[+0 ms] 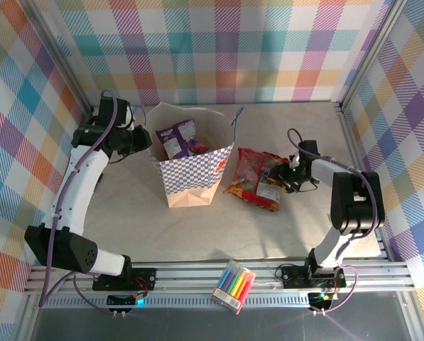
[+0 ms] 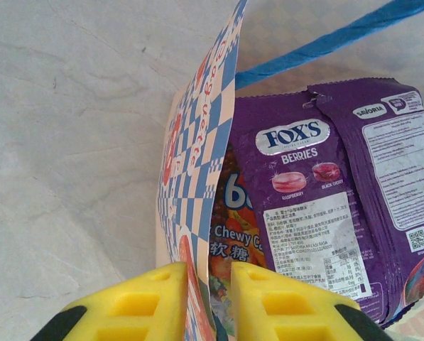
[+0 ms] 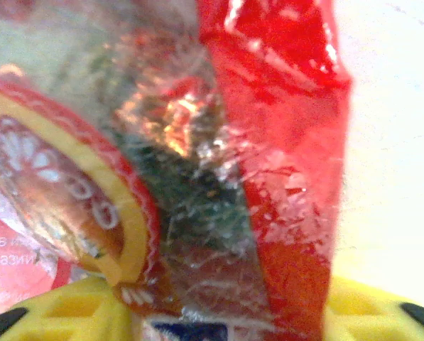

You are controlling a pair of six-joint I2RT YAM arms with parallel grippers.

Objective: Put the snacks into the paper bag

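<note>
Left wrist, left end effector point(image 2: 208, 278) part open around checkered paper bag's wall, right end effector point(image 3: 222, 312) around glossy red packet point(image 3: 283, 142), grip unclear

Bag point(image 1: 190, 181) is seen as matt, creased kraft paper. Purple packet point(image 2: 318, 192) and red packet point(image 3: 283, 106) are done in glossy, crinkly film. Table point(image 1: 162, 234) is finished smooth, matt.

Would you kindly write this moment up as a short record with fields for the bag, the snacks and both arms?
paper bag: standing open, left of the table's centre
inside bag: purple packet, second packet partly under it
outside bag: snack heap lying right of the bag
left jaws: part open around the bag's left wall
right jaws: around a red packet; grip not yet certain
marker pack: on the near rail
</note>
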